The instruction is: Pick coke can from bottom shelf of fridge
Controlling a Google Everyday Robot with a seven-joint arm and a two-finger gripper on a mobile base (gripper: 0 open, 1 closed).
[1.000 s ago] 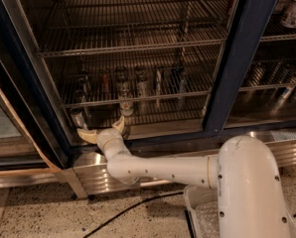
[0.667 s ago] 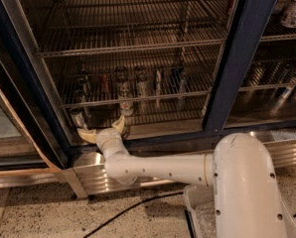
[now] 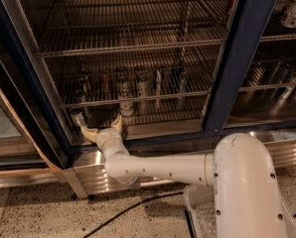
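The fridge [image 3: 237,58] has dark blue door frames and wire racks inside. A small red can, the coke can [image 3: 105,80], stands in a row of several cans on the bottom shelf, beneath a wire rack with a thick front rail. My gripper [image 3: 102,128] is low at the compartment's front left, below and in front of that rail. Its fingers are spread open and hold nothing. A white can with a red label [image 3: 126,106] stands just above the right finger. A silver can [image 3: 78,117] stands by the left finger.
The ribbed steel base [image 3: 88,175] runs under the gripper. A blue door post [image 3: 232,83] bounds the compartment on the right, with more cans [image 3: 293,6] behind it. A black cable [image 3: 133,207] lies on the speckled floor. Upper racks [image 3: 138,46] hang above.
The gripper stays in the same place with its fingers open. The robot's white body has shifted slightly to the left.
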